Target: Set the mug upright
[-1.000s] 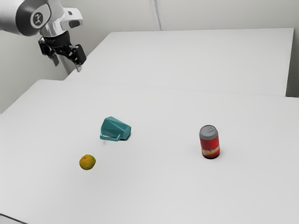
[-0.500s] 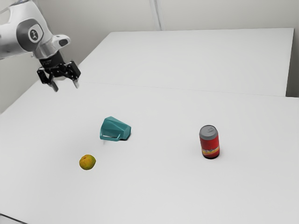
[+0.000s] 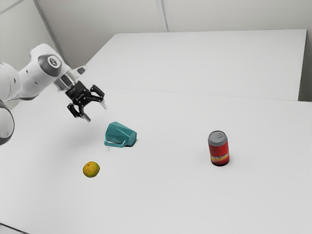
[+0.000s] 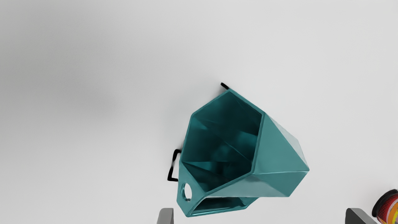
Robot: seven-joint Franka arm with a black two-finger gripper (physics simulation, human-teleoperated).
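Gripper [image 3: 96, 112] is near the teal mug [image 3: 119, 135], with fingers standing wide apart. The mug lies on its side.

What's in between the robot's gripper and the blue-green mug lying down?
Just air over a bare stretch of white tabletop, between my open gripper and the mug. The exterior view shows that.

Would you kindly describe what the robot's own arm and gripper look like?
The Franka arm has smooth, rounded white links, with a dark grey section near the hand that carries a round, pale badge with a dark mark on it. The two-finger gripper is black and angular, and its slim fingers end in grey tips.
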